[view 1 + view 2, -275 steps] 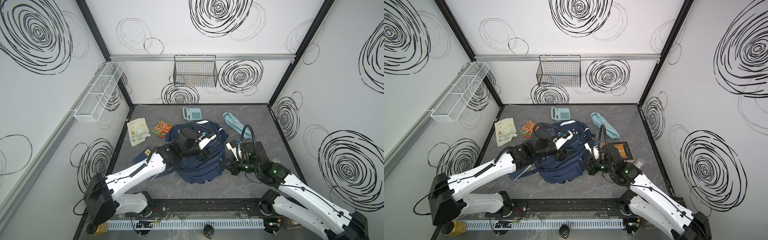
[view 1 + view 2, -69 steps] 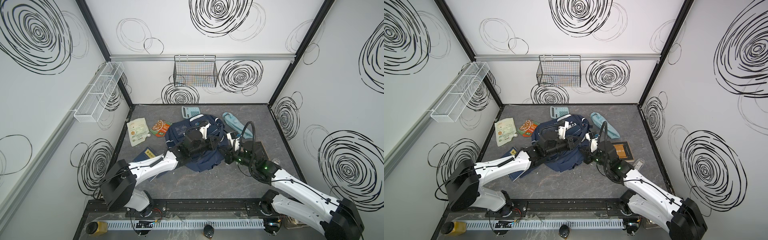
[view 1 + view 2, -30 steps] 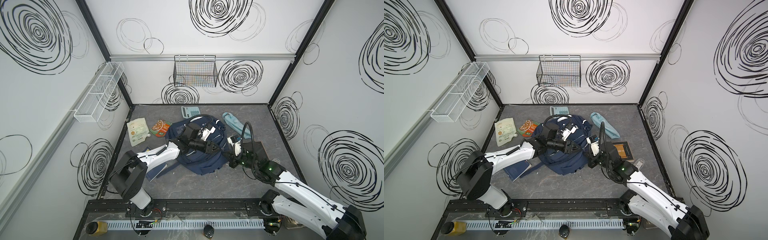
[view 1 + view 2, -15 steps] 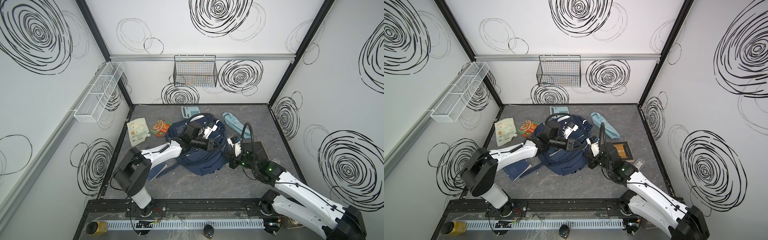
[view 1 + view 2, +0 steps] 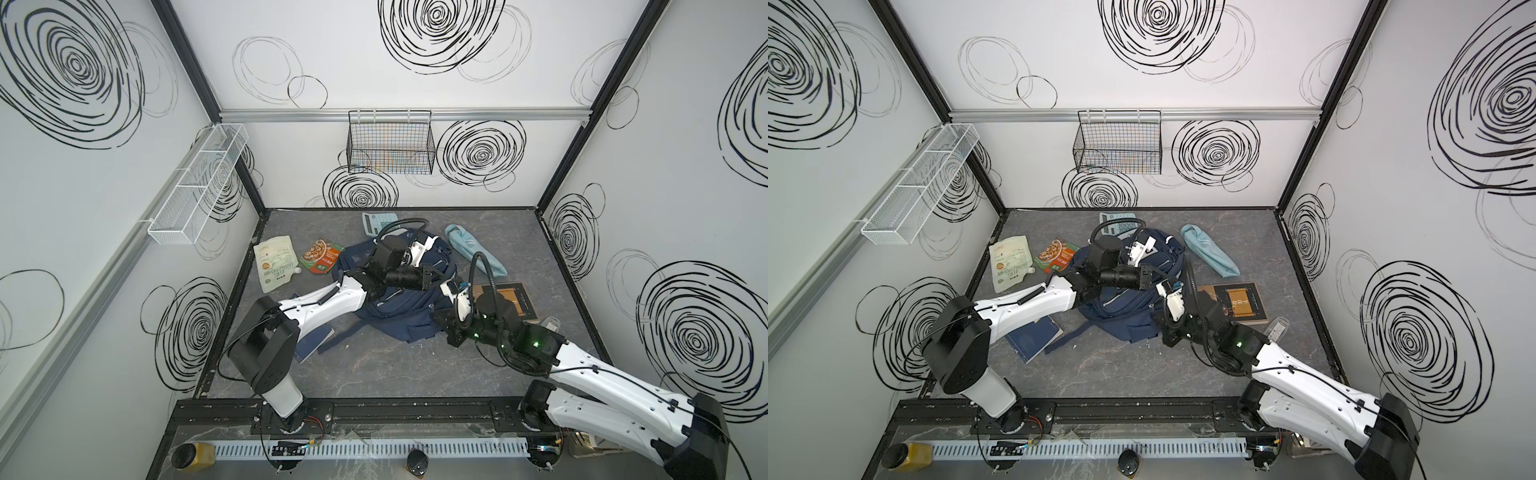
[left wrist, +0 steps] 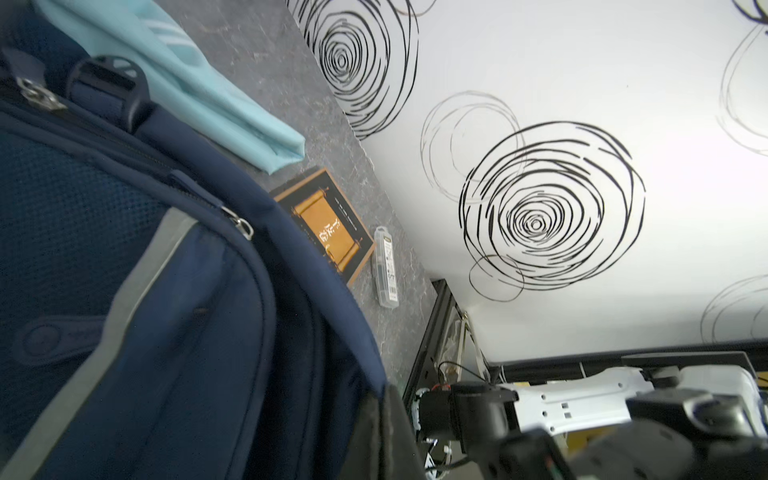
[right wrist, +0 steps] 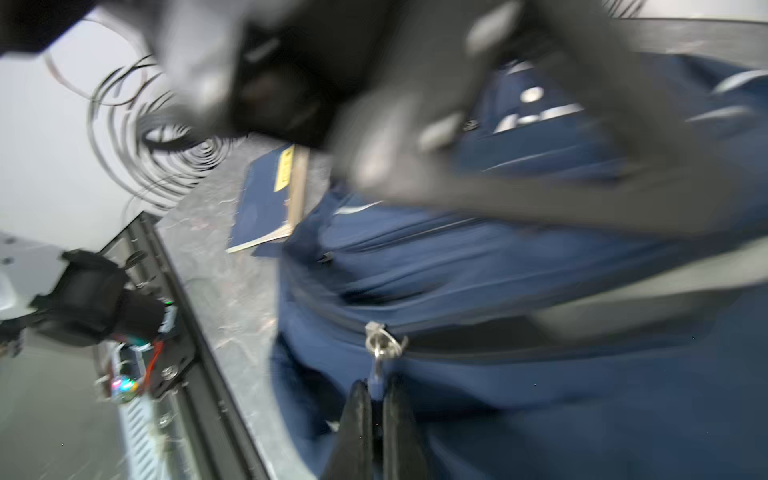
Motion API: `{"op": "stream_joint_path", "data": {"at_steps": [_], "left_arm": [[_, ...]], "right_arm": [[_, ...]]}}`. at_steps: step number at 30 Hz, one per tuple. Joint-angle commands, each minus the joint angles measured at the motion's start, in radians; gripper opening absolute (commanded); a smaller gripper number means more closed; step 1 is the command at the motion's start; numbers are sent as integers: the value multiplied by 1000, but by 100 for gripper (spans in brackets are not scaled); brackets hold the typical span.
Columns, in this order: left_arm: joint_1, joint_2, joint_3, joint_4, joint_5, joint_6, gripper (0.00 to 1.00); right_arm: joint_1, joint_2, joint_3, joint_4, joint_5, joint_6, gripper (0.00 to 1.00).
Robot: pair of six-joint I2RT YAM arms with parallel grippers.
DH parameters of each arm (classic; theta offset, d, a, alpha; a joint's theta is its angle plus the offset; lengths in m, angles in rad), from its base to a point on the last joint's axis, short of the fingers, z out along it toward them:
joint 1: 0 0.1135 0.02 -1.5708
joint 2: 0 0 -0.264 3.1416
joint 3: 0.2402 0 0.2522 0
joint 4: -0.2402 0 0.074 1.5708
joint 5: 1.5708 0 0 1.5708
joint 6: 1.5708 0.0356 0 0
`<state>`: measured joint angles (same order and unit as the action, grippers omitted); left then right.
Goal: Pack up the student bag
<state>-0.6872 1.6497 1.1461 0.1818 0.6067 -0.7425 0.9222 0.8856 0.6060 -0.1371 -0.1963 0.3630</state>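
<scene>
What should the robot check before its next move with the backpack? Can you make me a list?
1. Jaws of the right gripper pinch the zipper pull: ok.
2. The left gripper, jaws shut, really grips the student bag: cannot tell.
3. Zip open wide enough for things: cannot tell, too blurred.
4. The umbrella, calculator and brown book are packed: not ok, all lie on the table.
</scene>
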Motion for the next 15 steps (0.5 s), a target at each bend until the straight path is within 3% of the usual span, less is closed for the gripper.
{"op": "stream_joint_path", "data": {"at_steps": [1, 9, 15], "left_arm": [[9, 0, 47, 176, -153, -80, 0], [11, -14, 93, 222, -278, -152, 0], [5, -6, 170, 213, -358, -160, 0]], "right_arm": [[104, 21, 7, 112, -9, 88, 0], [245, 114, -34, 295, 104, 141, 0], [294, 209, -12, 368, 147, 134, 0]]}}
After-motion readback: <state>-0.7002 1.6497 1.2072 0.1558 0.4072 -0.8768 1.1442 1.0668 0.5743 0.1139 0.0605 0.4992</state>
